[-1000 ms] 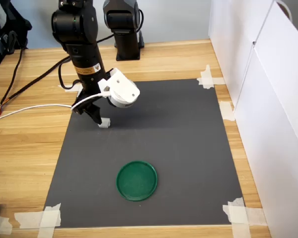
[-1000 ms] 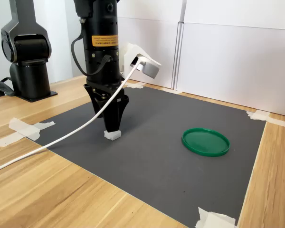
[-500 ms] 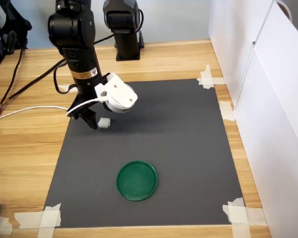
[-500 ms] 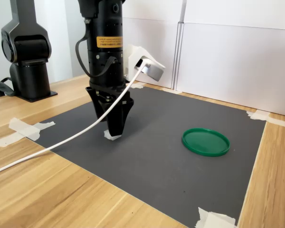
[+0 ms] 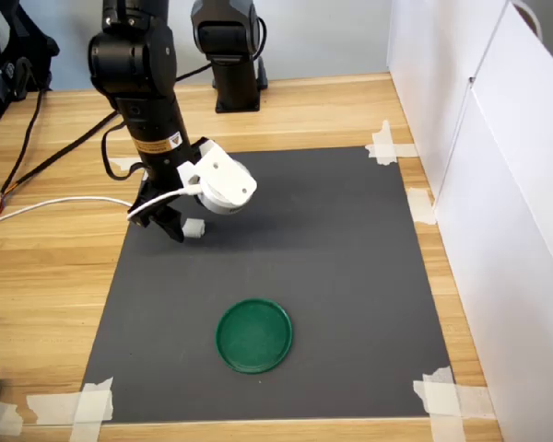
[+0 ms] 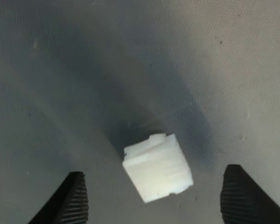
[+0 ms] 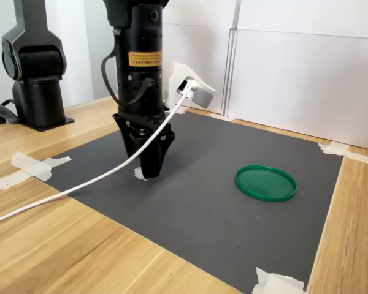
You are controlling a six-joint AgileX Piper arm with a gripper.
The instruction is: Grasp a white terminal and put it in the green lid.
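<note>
One black arm [image 5: 143,87] at the first exterior view's left, pincer [image 5: 173,227] down on the dark mat [image 5: 332,258], jaws spread wide. White terminal [image 6: 157,167] lying on the mat between the two ribbed fingertips [image 6: 75,199] in the wrist view, untouched by either, tilted askew; just beside the tips in the first exterior view. Green lid [image 5: 254,335] well apart toward the mat's near edge, flat and bare. Wooden counter [image 5: 55,267] around the mat, white tape strips [image 5: 452,394] at its corners.

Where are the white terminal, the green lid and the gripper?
white terminal [image 6: 157,166]: wrist view, middle of its upper face.
green lid [image 5: 254,335]: first exterior view, centre of the disc.
gripper [image 6: 158,200]: wrist view, midway between its fingertips.
</note>
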